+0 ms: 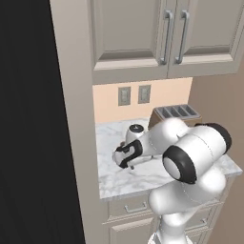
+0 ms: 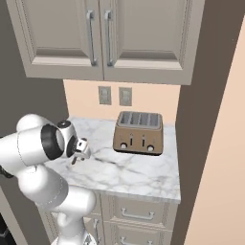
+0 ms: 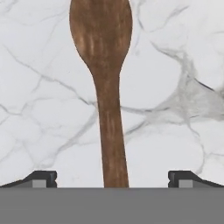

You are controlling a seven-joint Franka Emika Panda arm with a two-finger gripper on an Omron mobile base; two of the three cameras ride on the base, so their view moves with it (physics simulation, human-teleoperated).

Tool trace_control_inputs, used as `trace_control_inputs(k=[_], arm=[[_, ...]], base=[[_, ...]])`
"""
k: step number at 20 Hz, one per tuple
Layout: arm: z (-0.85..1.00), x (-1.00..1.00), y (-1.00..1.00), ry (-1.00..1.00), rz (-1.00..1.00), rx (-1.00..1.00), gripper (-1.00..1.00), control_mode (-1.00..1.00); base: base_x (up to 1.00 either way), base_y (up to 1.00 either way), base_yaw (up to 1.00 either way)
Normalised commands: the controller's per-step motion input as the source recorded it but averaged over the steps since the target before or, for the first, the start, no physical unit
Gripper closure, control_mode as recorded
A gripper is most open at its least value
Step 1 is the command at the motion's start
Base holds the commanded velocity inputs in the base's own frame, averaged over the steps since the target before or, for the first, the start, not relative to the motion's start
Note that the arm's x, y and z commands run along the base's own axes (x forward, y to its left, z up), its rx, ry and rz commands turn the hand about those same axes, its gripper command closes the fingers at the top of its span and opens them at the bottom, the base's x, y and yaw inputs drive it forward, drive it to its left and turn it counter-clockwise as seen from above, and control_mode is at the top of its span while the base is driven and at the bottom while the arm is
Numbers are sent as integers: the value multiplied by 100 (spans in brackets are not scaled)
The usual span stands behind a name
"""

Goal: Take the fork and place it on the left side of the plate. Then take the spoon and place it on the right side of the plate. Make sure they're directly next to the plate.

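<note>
The brown wooden spoon (image 3: 105, 65) lies flat on the white marble counter (image 3: 39, 109), its oval bowl at the top of the hand view and its handle running straight down. My gripper (image 3: 112, 179) is open and hovers close over the counter, with one fingertip on each side of the handle, well apart from it. In the left base view the hand (image 1: 127, 153) points down at the counter's left part; in the right base view the hand (image 2: 79, 149) sits at the counter's left edge. The fork and the plate are out of view.
A brown toaster (image 2: 139, 133) stands at the back right of the counter (image 2: 134, 172). Wall cabinets (image 2: 100, 38) hang overhead, and a tall cabinet side (image 1: 71, 119) bounds the counter on the left. Drawers sit below the front edge.
</note>
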Motion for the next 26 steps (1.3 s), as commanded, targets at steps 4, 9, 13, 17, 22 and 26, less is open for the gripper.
trace_control_inputs(k=[4, 9, 13, 17, 22, 26], arm=[[-48, 23, 8, 1, 0, -4, 100, -100], [-47, 11, 11, 0, 0, -1, 100, -100], [-49, 0, 13, -3, 0, 0, 100, -100], [-48, -4, 2, -5, 0, 0, 100, -100], [-13, -26, -18, -7, 0, 4, 100, -100], [1, -48, -42, -9, 0, 7, 100, -100]], base=[[0, 0, 0], [0, 0, 0], [0, 0, 0], [0, 0, 0], [0, 0, 0], [0, 0, 0]])
